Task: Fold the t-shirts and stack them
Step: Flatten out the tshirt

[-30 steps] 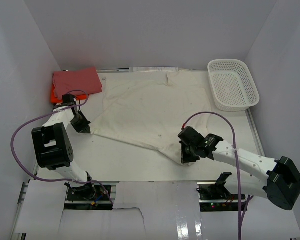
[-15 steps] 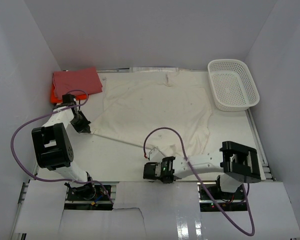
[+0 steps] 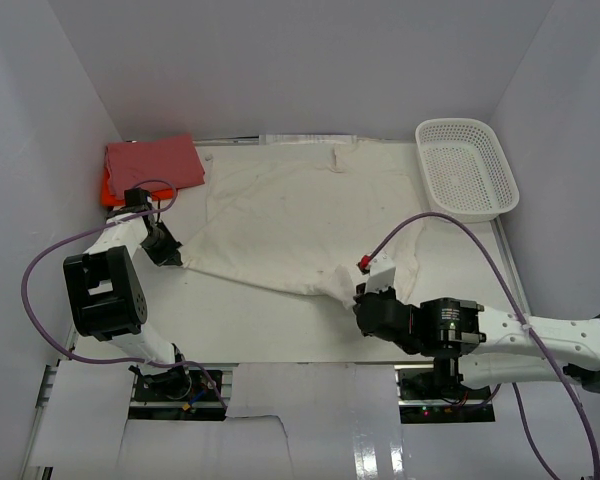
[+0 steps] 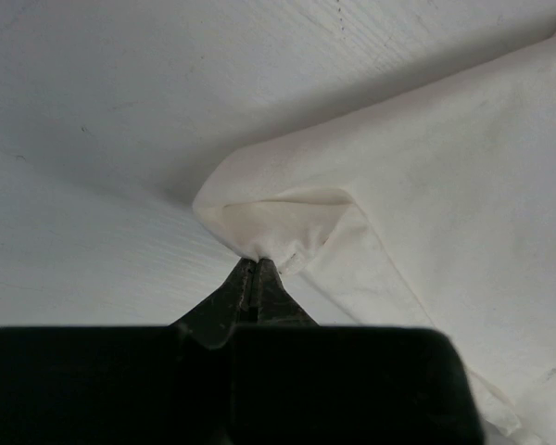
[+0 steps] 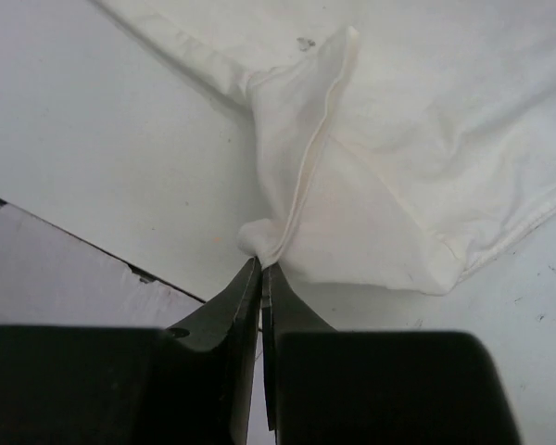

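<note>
Two robot arms hold a cream t-shirt point(image 3: 300, 210) spread across the white counter point(image 3: 250, 325), seen from above with the arm bases at 6 o'clock. The left gripper point(image 4: 258, 267), at about 9 o'clock on the counter, has its fingers pressed together on a folded-over corner of the cream cloth. The corner bunches into a small rounded tuck right at the fingertips. The right gripper point(image 5: 260, 266), near 5 o'clock, is likewise pinched tight on a gathered bit of the shirt's near edge, with a seam line running up from the tips. Between the two pinch points the near edge of the shirt runs in a taut slanting line, while the rest of the garment lies flat and lightly creased toward 12 o'clock, its far edge close to the back wall.

In the 10 o'clock corner lies a folded dusty pink-red t-shirt point(image 3: 152, 160). A bright orange t-shirt point(image 3: 106, 188) sits beneath it, showing only as a strip along the left side. A white mesh basket point(image 3: 454, 123) stands in the 2 o'clock corner, just beside the cream shirt's right side; whether cloth and basket touch cannot be told. Purple cables point(image 3: 55, 255) loop along both arms.
</note>
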`<state>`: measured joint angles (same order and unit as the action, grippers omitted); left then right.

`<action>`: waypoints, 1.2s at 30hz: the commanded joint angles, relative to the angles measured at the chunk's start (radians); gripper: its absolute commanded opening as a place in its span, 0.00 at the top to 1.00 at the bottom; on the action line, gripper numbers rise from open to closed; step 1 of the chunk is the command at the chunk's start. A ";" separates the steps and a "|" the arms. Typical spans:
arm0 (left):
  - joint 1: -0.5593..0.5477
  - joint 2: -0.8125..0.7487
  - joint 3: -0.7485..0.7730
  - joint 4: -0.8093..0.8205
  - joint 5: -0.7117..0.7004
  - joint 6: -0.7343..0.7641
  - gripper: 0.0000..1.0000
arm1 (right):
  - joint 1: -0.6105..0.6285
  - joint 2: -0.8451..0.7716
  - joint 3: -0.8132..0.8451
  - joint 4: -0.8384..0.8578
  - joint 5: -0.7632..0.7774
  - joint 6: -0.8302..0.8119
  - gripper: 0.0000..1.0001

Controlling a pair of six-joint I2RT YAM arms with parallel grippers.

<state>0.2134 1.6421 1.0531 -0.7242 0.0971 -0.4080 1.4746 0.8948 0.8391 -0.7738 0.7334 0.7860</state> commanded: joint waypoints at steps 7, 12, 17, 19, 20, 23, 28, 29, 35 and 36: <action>0.003 -0.051 -0.012 0.020 0.015 0.006 1.00 | -0.119 0.193 0.049 0.152 -0.263 -0.215 0.92; 0.003 -0.054 -0.018 0.020 0.009 0.006 1.00 | 0.110 0.335 0.147 -0.204 0.082 -0.096 0.92; 0.003 -0.047 -0.012 0.020 0.026 0.008 1.00 | 0.118 0.141 0.166 -0.057 0.231 -0.156 0.92; 0.003 -0.051 -0.010 0.020 0.026 0.008 1.00 | 0.098 -0.130 0.028 0.267 0.199 -0.319 0.92; 0.003 -0.053 -0.011 0.020 0.026 0.006 1.00 | 0.098 -0.131 0.028 0.269 0.198 -0.320 0.92; 0.003 -0.053 -0.013 0.023 0.029 0.006 1.00 | 0.000 -0.226 0.043 0.300 0.090 -0.295 0.92; 0.003 -0.044 -0.010 0.025 0.041 0.008 1.00 | -0.103 -0.097 0.207 0.157 0.006 -0.146 0.92; 0.003 -0.045 -0.011 0.023 0.039 0.009 1.00 | -0.108 -0.085 0.218 0.159 -0.005 -0.146 0.92; 0.003 -0.057 -0.018 0.026 0.033 0.008 1.00 | -0.230 -0.111 0.252 0.160 -0.107 -0.183 0.92; 0.003 -0.056 -0.016 0.026 0.033 0.008 1.00 | -0.279 -0.102 0.259 0.160 -0.152 -0.197 0.92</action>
<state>0.2138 1.6379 1.0405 -0.7166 0.1196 -0.4080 1.2655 0.8261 1.0328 -0.6365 0.6720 0.6003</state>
